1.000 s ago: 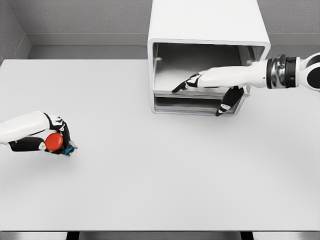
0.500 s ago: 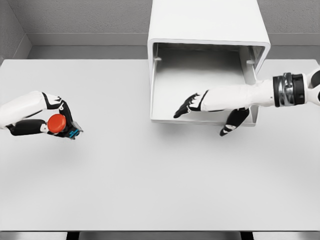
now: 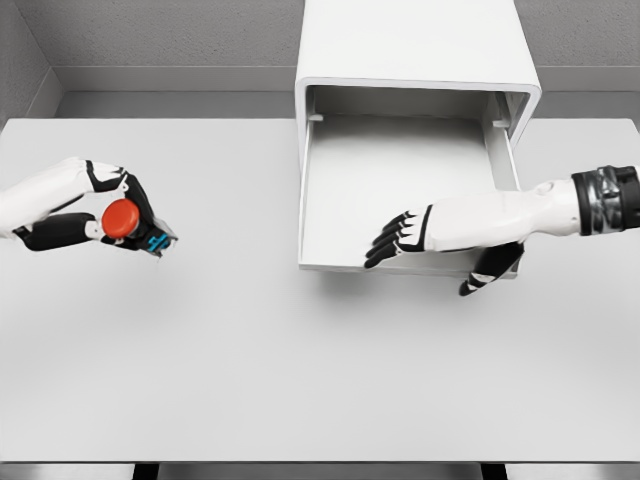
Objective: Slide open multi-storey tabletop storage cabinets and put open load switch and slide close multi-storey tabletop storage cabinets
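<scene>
On the left side of the white table (image 3: 300,380), my left hand (image 3: 105,205) holds the load switch (image 3: 130,225) clear of the surface. Its fingers are curled around the part, black fingertips wrapping the body. The switch has a round red-orange cap facing the camera and a small dark base with blue detail projecting toward the lower right, past my fingers. Finer features of the base are too small to resolve.

At the far centre of the table stands the white storage cabinet (image 3: 415,45). Its drawer (image 3: 400,170) is pulled well out toward me; the interior is a flat pale tray with low walls.

My right hand (image 3: 420,235) lies across the drawer's front right corner. Four fingers are loosely bent over the front edge from above, and the thumb (image 3: 490,272) hangs below and outside it. Whether the hand actually clamps the edge cannot be determined.
</scene>
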Tool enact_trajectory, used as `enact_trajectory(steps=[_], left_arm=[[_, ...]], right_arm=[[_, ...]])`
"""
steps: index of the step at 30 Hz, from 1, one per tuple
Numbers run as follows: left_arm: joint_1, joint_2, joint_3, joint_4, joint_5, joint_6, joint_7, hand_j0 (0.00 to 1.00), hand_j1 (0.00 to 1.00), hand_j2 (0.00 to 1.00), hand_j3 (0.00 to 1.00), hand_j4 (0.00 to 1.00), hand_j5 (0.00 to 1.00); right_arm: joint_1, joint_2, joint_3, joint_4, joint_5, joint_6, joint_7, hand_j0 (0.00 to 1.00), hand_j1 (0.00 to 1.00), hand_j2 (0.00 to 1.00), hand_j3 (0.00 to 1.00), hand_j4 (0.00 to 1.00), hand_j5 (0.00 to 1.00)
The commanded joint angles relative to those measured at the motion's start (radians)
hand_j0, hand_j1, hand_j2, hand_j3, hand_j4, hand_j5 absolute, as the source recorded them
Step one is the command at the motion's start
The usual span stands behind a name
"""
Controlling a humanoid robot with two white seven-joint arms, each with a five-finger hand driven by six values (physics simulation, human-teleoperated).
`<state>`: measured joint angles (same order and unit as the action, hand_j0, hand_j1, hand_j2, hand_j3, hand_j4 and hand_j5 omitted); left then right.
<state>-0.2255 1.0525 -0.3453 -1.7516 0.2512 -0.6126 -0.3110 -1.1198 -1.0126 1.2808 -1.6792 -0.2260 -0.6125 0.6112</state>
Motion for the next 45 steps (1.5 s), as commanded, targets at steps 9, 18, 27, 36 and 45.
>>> enact_trajectory(steps=[9, 18, 27, 36, 45], left_arm=[[-0.023, -0.066, -0.008, -0.002, 0.011, 0.002, 0.000, 0.33, 0.33, 0.33, 0.33, 0.33, 0.33], [-0.057, -0.112, -0.009, 0.000, 0.000, 0.002, -0.008, 0.33, 0.33, 0.33, 0.33, 0.33, 0.33], [-0.071, -0.154, -0.011, -0.005, -0.015, 0.002, -0.008, 0.33, 0.33, 0.33, 0.33, 0.33, 0.33], [-0.144, -0.209, -0.073, -0.003, -0.015, 0.002, -0.003, 0.33, 0.33, 0.33, 0.33, 0.33, 0.33], [-0.190, -0.267, -0.118, 0.004, -0.018, 0.002, -0.008, 0.33, 0.33, 0.33, 0.33, 0.33, 0.33]], right_arm=[[0.000, -0.029, 0.005, -0.008, -0.007, 0.002, 0.000, 1.00, 1.00, 1.00, 1.00, 1.00, 1.00], [0.000, -0.047, 0.003, -0.014, -0.050, 0.002, 0.000, 1.00, 1.00, 1.00, 1.00, 1.00, 1.00], [0.000, -0.060, 0.005, -0.020, -0.058, 0.002, 0.000, 1.00, 1.00, 1.00, 1.00, 1.00, 1.00], [0.000, -0.060, 0.005, -0.022, -0.058, 0.002, 0.000, 1.00, 1.00, 1.00, 1.00, 1.00, 1.00], [0.000, -0.061, 0.006, -0.022, -0.058, 0.002, 0.000, 1.00, 1.00, 1.00, 1.00, 1.00, 1.00]])
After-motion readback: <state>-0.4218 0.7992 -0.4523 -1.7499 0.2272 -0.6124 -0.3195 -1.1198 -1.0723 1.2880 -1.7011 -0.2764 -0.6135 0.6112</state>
